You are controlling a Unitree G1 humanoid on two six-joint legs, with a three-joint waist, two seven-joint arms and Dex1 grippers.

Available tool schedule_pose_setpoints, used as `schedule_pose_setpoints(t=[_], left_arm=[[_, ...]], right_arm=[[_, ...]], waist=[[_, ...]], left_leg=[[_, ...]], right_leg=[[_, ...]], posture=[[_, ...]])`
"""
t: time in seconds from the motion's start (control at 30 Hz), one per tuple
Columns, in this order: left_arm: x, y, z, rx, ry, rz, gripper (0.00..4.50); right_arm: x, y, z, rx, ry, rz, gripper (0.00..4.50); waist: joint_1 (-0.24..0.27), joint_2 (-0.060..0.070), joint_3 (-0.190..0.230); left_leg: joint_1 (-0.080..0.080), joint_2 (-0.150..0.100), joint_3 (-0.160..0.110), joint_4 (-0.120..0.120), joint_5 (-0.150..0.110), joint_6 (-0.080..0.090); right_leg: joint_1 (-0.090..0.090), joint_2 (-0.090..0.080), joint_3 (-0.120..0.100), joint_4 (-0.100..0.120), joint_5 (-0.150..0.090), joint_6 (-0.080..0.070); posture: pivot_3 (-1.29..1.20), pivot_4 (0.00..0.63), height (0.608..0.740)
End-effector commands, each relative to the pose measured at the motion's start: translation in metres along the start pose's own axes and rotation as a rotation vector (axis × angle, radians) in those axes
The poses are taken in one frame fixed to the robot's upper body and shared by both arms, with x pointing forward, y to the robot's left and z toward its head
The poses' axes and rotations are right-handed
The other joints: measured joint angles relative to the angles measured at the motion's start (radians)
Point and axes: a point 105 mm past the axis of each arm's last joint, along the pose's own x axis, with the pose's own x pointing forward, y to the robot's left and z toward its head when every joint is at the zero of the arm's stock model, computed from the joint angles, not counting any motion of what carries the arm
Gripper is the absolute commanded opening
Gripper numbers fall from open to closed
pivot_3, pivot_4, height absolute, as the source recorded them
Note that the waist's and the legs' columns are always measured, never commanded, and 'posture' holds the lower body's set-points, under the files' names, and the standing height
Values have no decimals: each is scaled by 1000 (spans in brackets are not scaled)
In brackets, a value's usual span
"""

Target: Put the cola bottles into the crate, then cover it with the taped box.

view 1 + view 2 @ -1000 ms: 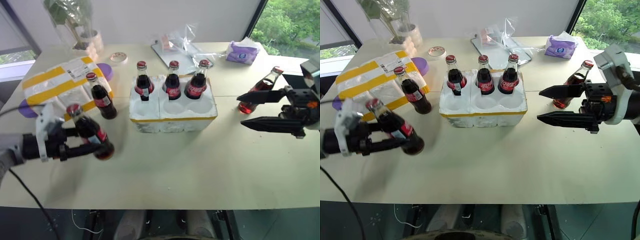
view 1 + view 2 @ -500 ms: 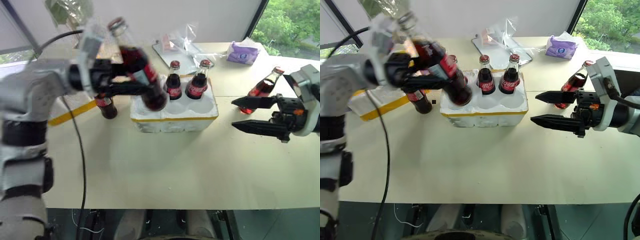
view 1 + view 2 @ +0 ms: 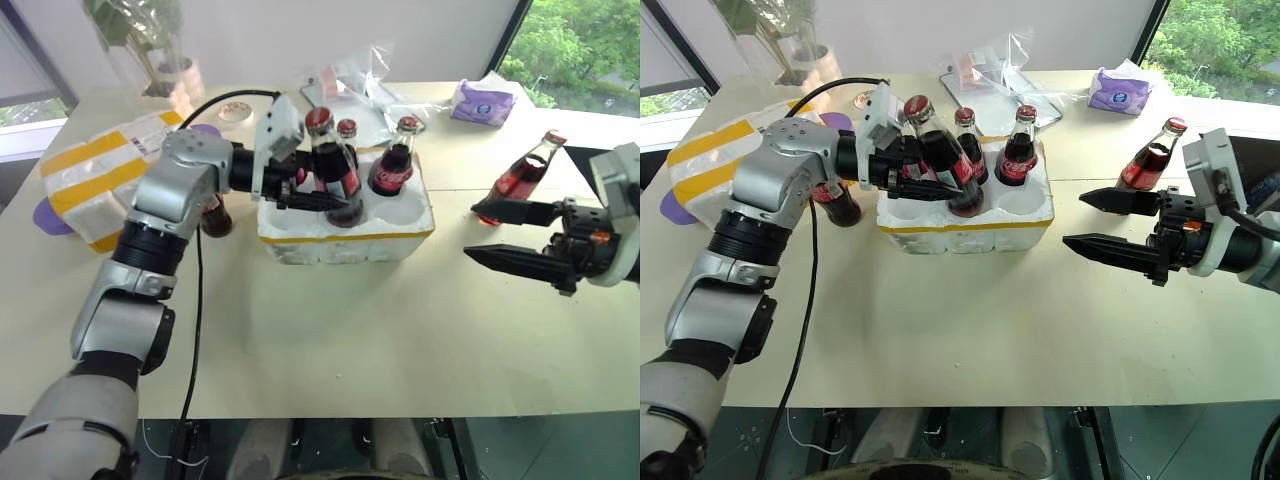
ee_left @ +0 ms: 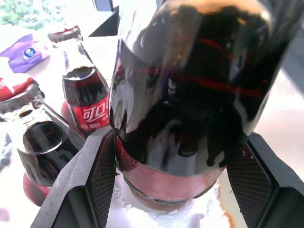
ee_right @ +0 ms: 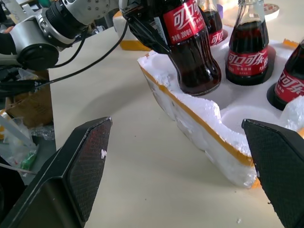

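Note:
My left gripper is shut on a cola bottle, with its black fingers on either side of the bottle's body. The bottle leans, its base at the middle front well of the crate, a white foam tray with a yellow strip. Two bottles stand in the back row; a third is mostly hidden by the gripper. Another bottle stands on the table behind my left arm. One more stands at the right, behind my open right gripper. The taped box lies at the far left.
A potted plant, a tape roll, clear plastic bags and a purple tissue pack line the back of the table. A black cable hangs from my left arm. Bare tabletop lies in front of the crate.
My left gripper has carried its bottle from the table's front left, up and to the right, down to the crate's front row. The right gripper stays open, almost still.

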Motion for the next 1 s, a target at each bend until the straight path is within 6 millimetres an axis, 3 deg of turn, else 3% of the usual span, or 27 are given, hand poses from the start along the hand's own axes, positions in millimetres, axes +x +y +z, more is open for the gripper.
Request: schedule_pose_setpoints(t=[0.03, 0.17, 0.27, 0.3, 0.4, 0.53, 0.67, 0.73, 0.87, 1.0], left_arm=[[10, 1, -6, 16, 24, 4, 2709], [22, 3, -19, -9, 44, 41, 2709], [23, 9, -22, -47, 42, 89, 4255], [21, 9, -21, -46, 39, 100, 4481], [7, 9, -9, -31, 7, 131, 4481], [-33, -3, 19, -55, -73, 169, 4481], [-85, -33, 42, -90, -112, 210, 4481], [-109, -48, 43, -114, -96, 262, 4481], [-150, -71, 16, -192, 11, 450, 4481], [-185, -71, -21, -262, 92, 745, 4481]], right_arm=[[0, 3, 9, -40, -45, 0, 4500], [5, 1, 8, -36, -50, 2, 4500], [9, -1, 9, -35, -55, 7, 4500], [11, -2, 9, -34, -55, 9, 4500], [14, -3, 9, -32, -55, 19, 4500], [19, -4, 9, -27, -56, 34, 4500], [24, -5, 6, -21, -50, 47, 4500], [26, -5, 6, -19, -48, 53, 4500], [28, -5, 6, -21, -42, 67, 4500], [29, -4, 6, -39, -14, 88, 4500]], waist=[[0, 0, 0], [0, 0, 0], [1, 0, 0], [1, 0, 0], [-1, 0, 0], [-5, 0, 0], [-6, 0, 0], [-4, 0, 0], [-2, 1, -1], [9, 1, -1]], left_leg=[[0, 0, 0, 0, 0, 0], [-1, 0, 0, 0, 0, 0], [-1, 0, 0, 1, 0, 0], [-1, 0, 0, 1, 0, 0], [-1, -1, 0, 1, 0, 1], [-1, 0, 0, 1, 0, 0], [-1, 0, 0, 1, 1, -1], [-1, 0, 0, 1, 0, -1], [0, 0, -1, 1, 0, 0], [2, 0, -4, 2, 1, -1]], right_leg=[[0, 0, 0, 0, 0, 0], [0, 0, 0, 0, 0, 0], [0, 1, 0, 0, 0, 0], [0, 1, 0, 0, 0, 1], [0, 1, 0, 1, 1, 1], [-1, 1, 0, 1, 1, 1], [-2, 0, 0, 3, 1, 1], [-2, 1, 0, 3, 1, 1], [-1, 0, 1, 2, 0, 1], [3, 0, 0, 1, 0, 0]], posture=[[0, 150, 738], [0, 150, 738], [0, 150, 738], [0, 150, 738], [0, 150, 738], [0, 150, 738], [0, 150, 738], [0, 150, 738], [0, 150, 738], [0, 150, 738]])
